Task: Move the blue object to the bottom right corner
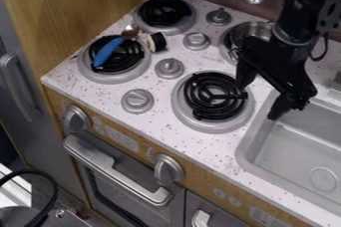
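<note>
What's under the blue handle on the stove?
A black burner coil shows on both sides of the blue handle. The strip directly beneath is covered, so I can't tell what's there.

A brown wall point(230, 2) closed off the top of the frame, and a wood panel point(80, 2) stood at the upper left. Beside it, along the left edge, was a grey door point(47, 116) with a curved handle point(19, 89). The speckled white worktop point(156, 125) ran down toward the lower right, above a wood-look front and a grey oven point(120, 188). Soft light lay on the panel.
</note>
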Controlling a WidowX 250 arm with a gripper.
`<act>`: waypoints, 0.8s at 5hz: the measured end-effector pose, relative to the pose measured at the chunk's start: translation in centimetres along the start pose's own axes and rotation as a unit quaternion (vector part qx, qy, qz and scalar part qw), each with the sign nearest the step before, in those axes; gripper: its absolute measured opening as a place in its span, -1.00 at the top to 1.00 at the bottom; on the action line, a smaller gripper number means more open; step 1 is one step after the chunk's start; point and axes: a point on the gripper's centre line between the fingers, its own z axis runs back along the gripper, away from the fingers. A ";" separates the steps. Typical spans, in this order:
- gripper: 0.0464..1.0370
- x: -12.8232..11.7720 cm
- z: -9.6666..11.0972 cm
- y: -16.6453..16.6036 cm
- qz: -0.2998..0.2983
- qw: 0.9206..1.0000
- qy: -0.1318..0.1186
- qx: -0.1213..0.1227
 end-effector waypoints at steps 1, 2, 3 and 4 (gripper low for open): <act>-0.92 -0.6 -1.1 -0.2 -0.003 1.000 0.018 -0.002; -0.92 -1.8 -2.2 1.5 0.030 0.999 -0.001 -0.040; -0.92 -1.7 -2.5 7.3 0.127 0.989 -0.044 -0.061; -0.92 -1.5 -2.3 13.1 0.212 0.975 -0.052 -0.043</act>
